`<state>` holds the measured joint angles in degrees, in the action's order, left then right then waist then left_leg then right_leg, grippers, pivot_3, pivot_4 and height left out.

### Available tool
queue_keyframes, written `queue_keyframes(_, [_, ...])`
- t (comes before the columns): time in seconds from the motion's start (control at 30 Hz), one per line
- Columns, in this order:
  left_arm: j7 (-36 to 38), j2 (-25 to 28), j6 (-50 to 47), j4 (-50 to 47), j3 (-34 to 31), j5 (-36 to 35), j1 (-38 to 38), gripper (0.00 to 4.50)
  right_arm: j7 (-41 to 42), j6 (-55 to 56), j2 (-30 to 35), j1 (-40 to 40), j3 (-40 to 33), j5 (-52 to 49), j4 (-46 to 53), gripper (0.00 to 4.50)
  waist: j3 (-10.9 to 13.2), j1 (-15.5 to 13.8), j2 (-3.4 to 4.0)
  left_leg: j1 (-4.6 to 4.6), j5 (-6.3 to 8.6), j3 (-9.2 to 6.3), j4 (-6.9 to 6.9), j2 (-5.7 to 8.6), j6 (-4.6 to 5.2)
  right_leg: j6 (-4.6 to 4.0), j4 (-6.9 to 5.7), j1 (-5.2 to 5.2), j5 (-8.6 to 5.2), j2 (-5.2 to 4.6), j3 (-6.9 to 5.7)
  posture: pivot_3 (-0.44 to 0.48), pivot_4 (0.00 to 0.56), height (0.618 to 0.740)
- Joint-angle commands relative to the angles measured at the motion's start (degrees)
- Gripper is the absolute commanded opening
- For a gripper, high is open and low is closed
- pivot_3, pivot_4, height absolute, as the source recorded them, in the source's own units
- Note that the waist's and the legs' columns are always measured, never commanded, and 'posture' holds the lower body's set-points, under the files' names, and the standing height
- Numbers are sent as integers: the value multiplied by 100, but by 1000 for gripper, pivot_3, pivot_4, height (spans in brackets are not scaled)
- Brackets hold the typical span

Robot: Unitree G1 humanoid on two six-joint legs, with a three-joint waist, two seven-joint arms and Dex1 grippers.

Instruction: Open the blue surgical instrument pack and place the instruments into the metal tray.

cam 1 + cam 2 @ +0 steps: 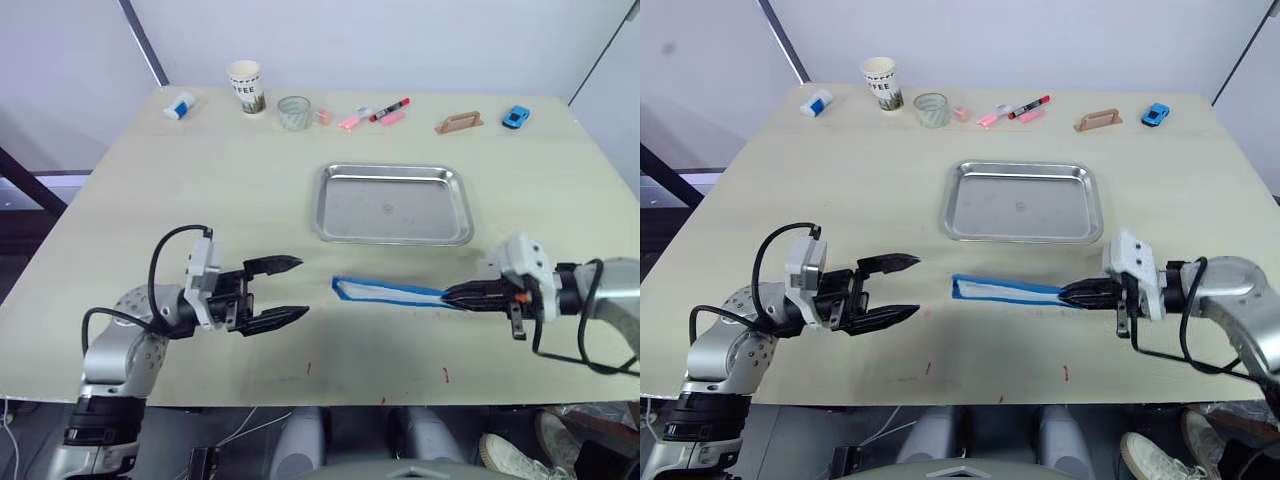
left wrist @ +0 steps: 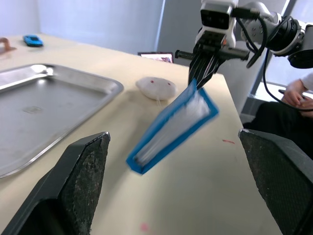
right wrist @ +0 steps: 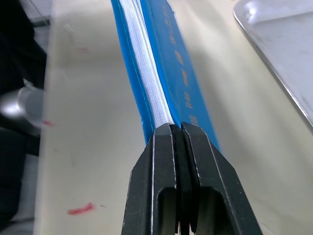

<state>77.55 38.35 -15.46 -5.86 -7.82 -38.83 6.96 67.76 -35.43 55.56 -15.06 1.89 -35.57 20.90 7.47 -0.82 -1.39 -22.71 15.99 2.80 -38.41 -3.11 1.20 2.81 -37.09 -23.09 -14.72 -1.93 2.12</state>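
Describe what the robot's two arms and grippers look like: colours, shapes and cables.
Both arms are silver-grey metal with rounded joints. Each wrist carries a white boxy module, and black cables loop from it back along the arm. The left gripper and the right gripper each have two black tapered fingers; the left gripper's finger pads look rough and grainy.

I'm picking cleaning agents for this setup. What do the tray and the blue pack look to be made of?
The metal tray looks like polished stainless steel: grey, shiny, with a reflective raised rim. The blue surgical instrument pack looks like bright-blue fabric or coated cloth with a white zipper; which one cannot be told.
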Motion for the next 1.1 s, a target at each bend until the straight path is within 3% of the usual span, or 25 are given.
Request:
queue_keyframes(0.03, [248,38,89,143,19,3,214,4500,786,-898,151,-1004,358,-387,-629,26,0,1,0,0,0,2,0,0,0,0,0,-1,0,0,0,0,150,740])
queue_keyframes(0.37, [239,-243,384,432,554,561,605,4500,1675,-771,-220,-2294,1801,817,-2018,26,2,2,3,-8,0,8,-2,1,0,1,1,-1,1,0,-8,0,150,740])
queue_keyframes(0.87, [722,-869,1376,1744,1067,1114,1072,4500,1901,-613,-657,-2470,1849,1279,-2380,26,-3,12,2,-6,0,9,-4,1,0,0,-1,0,1,2,-15,0,150,740])
queue_keyframes(0.97, [824,-997,1587,2004,1081,1151,1132,3733,1912,-626,-678,-2467,1828,1309,-2369,0,-4,15,2,-6,0,7,-4,1,0,0,-2,0,1,3,-15,0,150,740])
queue_keyframes(1.03, [836,-1080,1732,2144,1073,1200,1163,2945,1915,-642,-686,-2463,1814,1317,-2352,0,-4,14,2,-6,0,8,-4,1,0,0,-2,0,1,3,-15,0,150,740])
queue_keyframes(1.1, [861,-1167,1798,2209,1057,1174,1196,2945,1912,-645,-693,-2460,1801,1331,-2342,0,-4,14,1,-6,0,8,-5,1,0,0,-2,0,1,2,-15,0,150,740])
